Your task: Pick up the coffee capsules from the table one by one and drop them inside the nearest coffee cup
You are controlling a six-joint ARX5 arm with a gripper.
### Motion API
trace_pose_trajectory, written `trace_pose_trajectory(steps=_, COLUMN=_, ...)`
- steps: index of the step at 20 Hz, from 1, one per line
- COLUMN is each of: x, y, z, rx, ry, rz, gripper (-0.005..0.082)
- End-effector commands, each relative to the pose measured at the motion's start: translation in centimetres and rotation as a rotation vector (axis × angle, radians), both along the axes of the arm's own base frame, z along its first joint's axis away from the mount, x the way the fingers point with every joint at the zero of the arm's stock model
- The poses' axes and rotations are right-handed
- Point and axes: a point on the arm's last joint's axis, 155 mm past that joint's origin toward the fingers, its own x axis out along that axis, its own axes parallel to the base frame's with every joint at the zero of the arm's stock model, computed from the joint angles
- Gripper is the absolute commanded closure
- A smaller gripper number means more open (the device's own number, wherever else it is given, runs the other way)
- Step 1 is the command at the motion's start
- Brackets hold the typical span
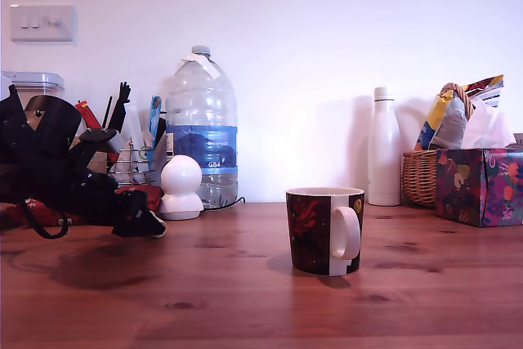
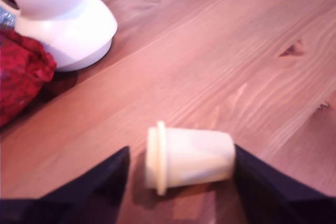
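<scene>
Step in hand: grasp of the cream-beige plastic coffee capsule (image 2: 189,158). It lies on its side on the reddish-brown wooden table (image 2: 226,56), between the two black fingers of the black gripper (image 2: 181,174). Jaws are spread, one finger on each side, rim end toward one, narrow base close to the other; no clear contact yet. In the exterior view the gripper (image 1: 140,220) sits low at the table's far left part, and the capsule itself can't be made out there.

Next move, as a guess: close on the tapered body, lift, carry across to the dark ceramic mug with red floral pattern and white handle (image 1: 324,230), which stands upright near the table's middle, well apart from the gripper.

Capsule: smooth, matte, flared rim, may roll. Table: visible grain and knots. A glossy white ball-shaped figure on a rounded base (image 2: 58,19) and crumpled red packet (image 2: 21,74) are near the capsule. No dark capsule visible.
</scene>
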Motion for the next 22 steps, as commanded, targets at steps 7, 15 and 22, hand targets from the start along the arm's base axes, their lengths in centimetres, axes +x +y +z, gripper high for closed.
trace_pose_trajectory(steps=7, x=-0.8, y=-0.2, z=-1.7, rx=-0.012, ry=0.049, rz=-0.005, gripper=0.0574)
trace_pose_trajectory(steps=15, x=-2.7, y=-3.2, z=2.1, rx=-0.098, ry=0.071, rz=-0.111, gripper=0.0574)
trace_pose_trajectory(steps=22, x=-5.3, y=-4.9, z=7.2, rx=-0.086, ry=0.064, rz=-0.198, gripper=0.0574)
